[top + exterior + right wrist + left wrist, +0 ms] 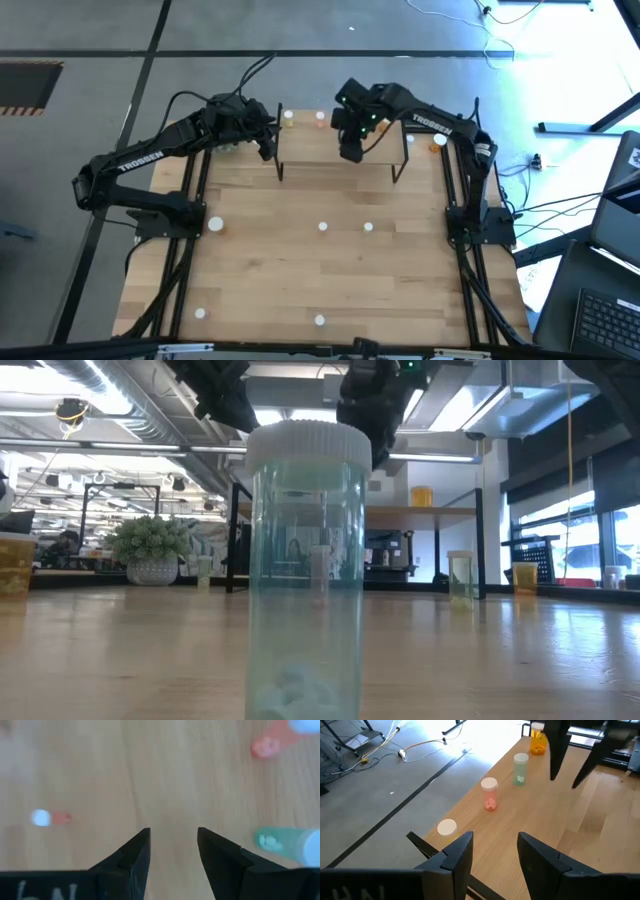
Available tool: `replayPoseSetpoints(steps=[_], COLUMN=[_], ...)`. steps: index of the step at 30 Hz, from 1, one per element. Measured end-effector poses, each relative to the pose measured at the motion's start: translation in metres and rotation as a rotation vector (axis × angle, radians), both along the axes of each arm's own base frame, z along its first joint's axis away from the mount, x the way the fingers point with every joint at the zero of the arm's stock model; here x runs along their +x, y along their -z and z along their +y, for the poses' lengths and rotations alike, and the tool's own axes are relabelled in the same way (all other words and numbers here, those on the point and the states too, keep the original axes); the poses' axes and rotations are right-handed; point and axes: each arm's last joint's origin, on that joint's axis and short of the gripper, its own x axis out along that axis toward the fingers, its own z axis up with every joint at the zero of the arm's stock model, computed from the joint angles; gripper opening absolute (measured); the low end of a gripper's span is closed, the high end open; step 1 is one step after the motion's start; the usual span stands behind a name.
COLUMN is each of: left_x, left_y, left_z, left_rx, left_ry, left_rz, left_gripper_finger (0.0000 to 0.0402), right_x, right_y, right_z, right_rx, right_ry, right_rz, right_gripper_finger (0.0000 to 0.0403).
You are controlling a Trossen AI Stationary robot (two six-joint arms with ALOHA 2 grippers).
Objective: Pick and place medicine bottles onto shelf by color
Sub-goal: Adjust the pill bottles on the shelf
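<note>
The shelf (340,172) stands at the table's far edge. Along its far rim stand a yellowish bottle (446,827), a pink one (489,795), a green one (520,769) and an orange one (537,741). More medicine bottles stand on the table, such as the ones at the middle (322,227) and the left (215,225). My left gripper (495,847) hovers open and empty over the shelf's left end (265,140). My right gripper (172,845) hangs open and empty above the shelf top (350,150), pointing down, beside the pink bottle (270,742) and the green bottle (280,842).
A large greenish bottle (305,560) stands close to the low camera at the table's near edge (319,321). Another bottle (200,313) stands near left. A potted plant ball (150,550) sits far left. The shelf's black legs (280,165) rise from the table.
</note>
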Motion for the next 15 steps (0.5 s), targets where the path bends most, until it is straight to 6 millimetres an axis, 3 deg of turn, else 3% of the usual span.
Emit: replayPoseSetpoints(steps=[5, 15], left_x=[0.0, 0.0], left_y=[0.0, 0.0], left_z=[0.0, 0.0], left_rx=[0.0, 0.0], left_ry=[0.0, 0.0], left_rz=[0.0, 0.001], left_gripper_finger=[0.0149, 0.0149], right_x=[-0.001, 0.008], right_y=[0.017, 0.033], right_z=[-0.004, -0.009], right_rx=[-0.088, -0.151], right_ry=[0.061, 0.074], right_rz=[0.078, 0.02], right_gripper_finger=[0.0166, 0.0166])
